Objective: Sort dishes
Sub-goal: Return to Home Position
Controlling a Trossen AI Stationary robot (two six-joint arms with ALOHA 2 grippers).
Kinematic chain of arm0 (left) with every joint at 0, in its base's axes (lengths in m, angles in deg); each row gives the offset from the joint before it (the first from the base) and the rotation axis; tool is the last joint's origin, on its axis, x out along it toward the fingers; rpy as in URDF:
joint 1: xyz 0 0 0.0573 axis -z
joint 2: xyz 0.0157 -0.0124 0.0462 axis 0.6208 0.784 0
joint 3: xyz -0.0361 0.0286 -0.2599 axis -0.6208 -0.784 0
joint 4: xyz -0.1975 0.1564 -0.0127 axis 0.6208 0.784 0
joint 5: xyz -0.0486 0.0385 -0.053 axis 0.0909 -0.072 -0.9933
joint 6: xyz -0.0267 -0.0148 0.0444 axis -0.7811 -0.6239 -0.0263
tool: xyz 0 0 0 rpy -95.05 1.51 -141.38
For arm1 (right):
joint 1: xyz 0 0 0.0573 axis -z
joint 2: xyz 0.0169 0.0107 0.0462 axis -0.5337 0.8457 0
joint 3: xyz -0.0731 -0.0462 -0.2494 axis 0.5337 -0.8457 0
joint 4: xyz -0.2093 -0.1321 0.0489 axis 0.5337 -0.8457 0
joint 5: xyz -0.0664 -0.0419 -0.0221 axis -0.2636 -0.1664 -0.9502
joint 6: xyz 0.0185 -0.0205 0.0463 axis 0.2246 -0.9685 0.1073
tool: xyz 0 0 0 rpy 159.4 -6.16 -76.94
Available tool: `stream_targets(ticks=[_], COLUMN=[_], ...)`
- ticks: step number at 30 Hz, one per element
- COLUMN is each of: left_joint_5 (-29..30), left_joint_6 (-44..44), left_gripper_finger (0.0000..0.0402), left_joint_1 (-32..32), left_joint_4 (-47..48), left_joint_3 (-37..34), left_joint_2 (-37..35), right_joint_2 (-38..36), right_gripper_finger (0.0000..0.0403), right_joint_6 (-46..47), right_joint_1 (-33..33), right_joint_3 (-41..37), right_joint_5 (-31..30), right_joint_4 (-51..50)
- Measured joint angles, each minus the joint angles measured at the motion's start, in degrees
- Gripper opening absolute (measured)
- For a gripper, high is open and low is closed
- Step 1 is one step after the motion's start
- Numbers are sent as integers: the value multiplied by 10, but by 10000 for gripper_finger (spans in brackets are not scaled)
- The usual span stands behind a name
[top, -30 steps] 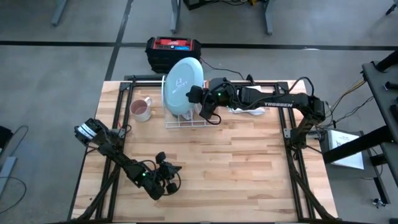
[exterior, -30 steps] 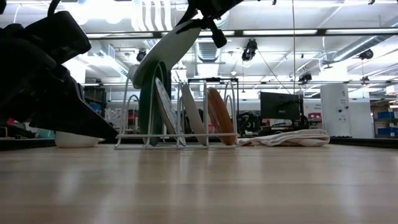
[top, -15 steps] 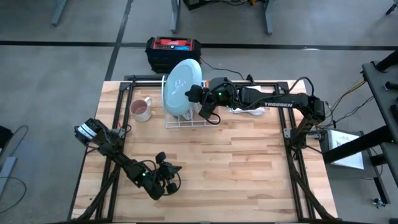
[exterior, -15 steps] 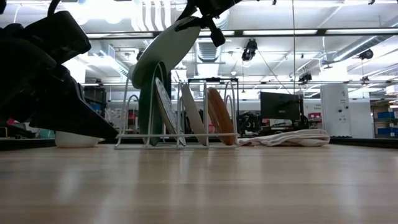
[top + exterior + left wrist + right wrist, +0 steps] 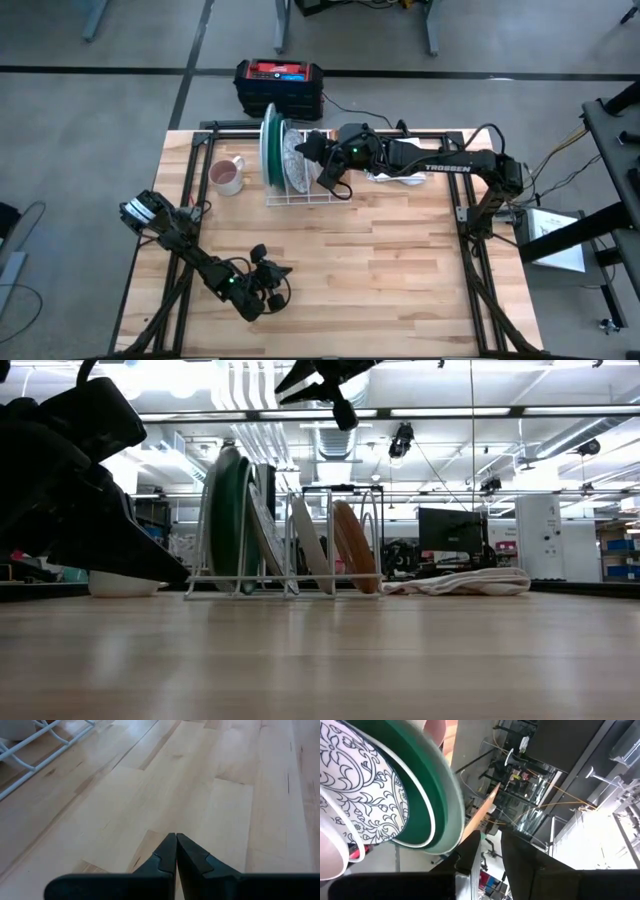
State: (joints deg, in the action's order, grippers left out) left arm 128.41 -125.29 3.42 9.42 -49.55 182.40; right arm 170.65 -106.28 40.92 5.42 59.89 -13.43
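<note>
My right claw (image 5: 308,148) hangs apart, empty, over the white wire rack (image 5: 300,197). The pale mint round plate (image 5: 456,812) stands there on edge. It looks stiff, slick and breakable, so I'd pinch its rim. My left claw (image 5: 176,837) rests together near the table.

Right gripper (image 5: 315,398) hangs at the top of the frame, fingers (image 5: 345,418) parted and empty, clear above the white wire rack (image 5: 200,575) on the wooden table (image 5: 400,660). Five plates stand on edge in the rack. The pale mint plate (image 5: 208,510) and dark green plate (image 5: 230,525) sit below and ahead of the fingertips, and the patterned plate (image 5: 262,530), white plate (image 5: 308,545) and brown plate (image 5: 352,548) sit below, back toward the wrist. A folded cloth (image 5: 465,582) lies on the table, just right of the rack.
</note>
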Motion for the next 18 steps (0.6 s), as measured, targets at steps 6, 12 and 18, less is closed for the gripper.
stream_targets(ticks=[6,12,18], left_joint_5=[0,0,0], left_joint_6=[0,0,1], left_gripper_finger=[0,0,0], left_joint_1=[0,0,0], left_joint_4=[0,0,0], left_joint_3=[0,0,0], left_joint_2=[0,0,0], right_joint_2=[0,-3,-25], right_gripper_finger=[60,67,73], right_joint_6=[4,77,238], right_joint_1=[0,1,1], right_joint_3=[0,0,0], right_joint_5=[0,-7,-88], right_joint_4=[-1,9,35])
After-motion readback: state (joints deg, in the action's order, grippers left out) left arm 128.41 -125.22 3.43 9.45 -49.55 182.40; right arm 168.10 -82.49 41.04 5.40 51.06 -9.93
